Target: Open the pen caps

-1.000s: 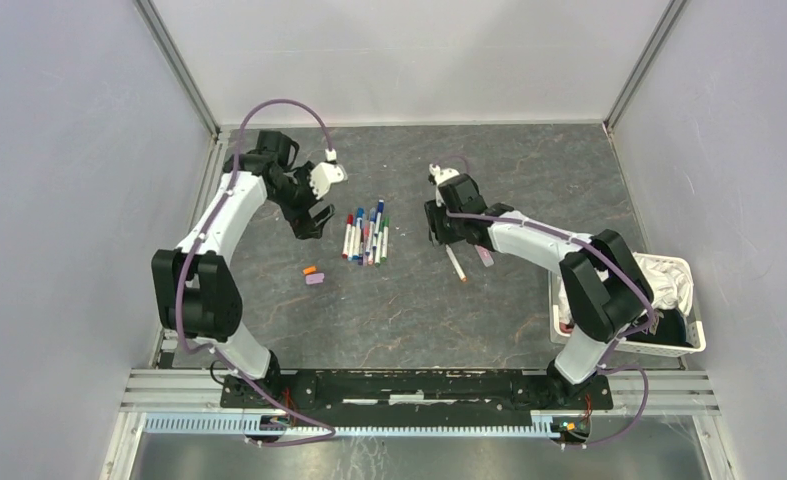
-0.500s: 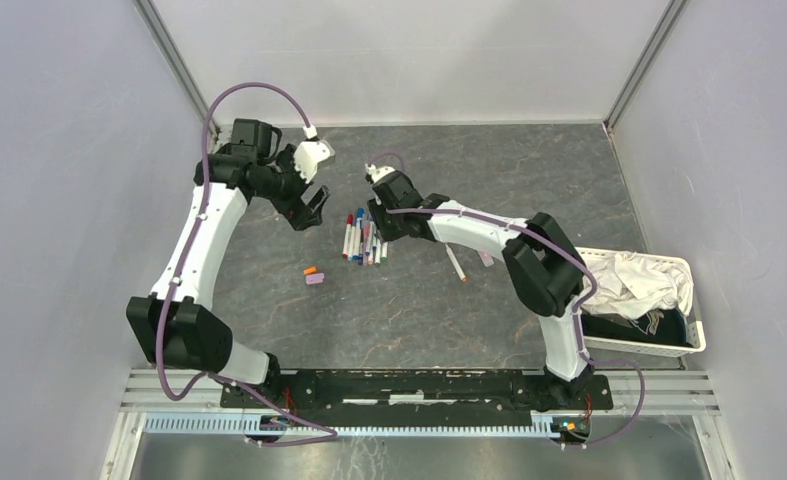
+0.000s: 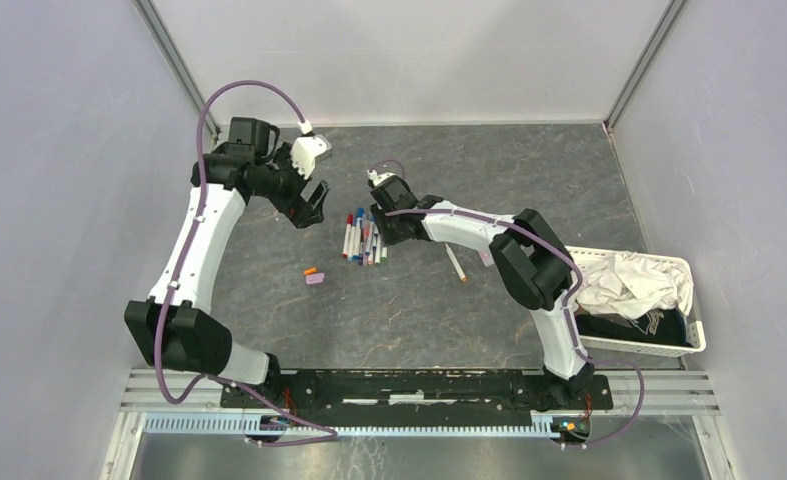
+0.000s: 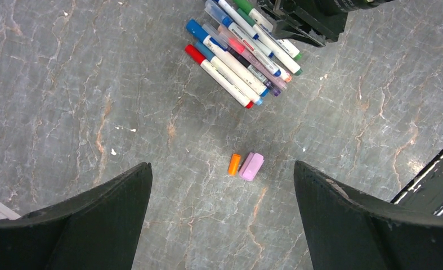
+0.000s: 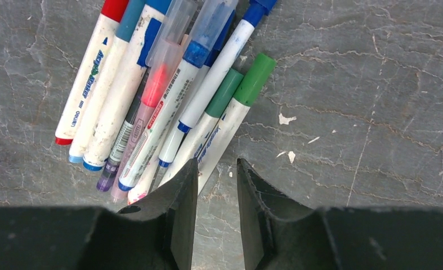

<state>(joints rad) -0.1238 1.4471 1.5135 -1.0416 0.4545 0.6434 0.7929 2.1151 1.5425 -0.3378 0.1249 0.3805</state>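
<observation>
Several pens (image 3: 366, 237) lie in a bundle mid-table, white barrels with caps in red, blue and green (image 5: 253, 79); the left wrist view shows the same pens (image 4: 241, 50). My right gripper (image 3: 384, 228) is low at the bundle's right edge. Its jaws (image 5: 217, 163) stand a narrow gap apart over bare table, and the end of a green-capped pen (image 5: 224, 132) lies at the left fingertip (image 5: 188, 180). Up and to the left of the bundle, my left gripper (image 3: 309, 212) hangs wide open (image 4: 222, 169) and holds nothing. Two loose pen caps, orange (image 4: 234, 164) and lilac (image 4: 251, 166), lie below it.
A capless pen (image 3: 456, 263) and a small pink piece (image 3: 485, 257) lie right of the bundle. A white basket (image 3: 694, 330) with a crumpled cloth (image 3: 634, 280) stands at the right edge. Grey walls close off the back and both sides.
My right arm has swung left from the capless pen to the pen bundle, and its jaws have narrowed. The left arm has pulled back a little, still open.
</observation>
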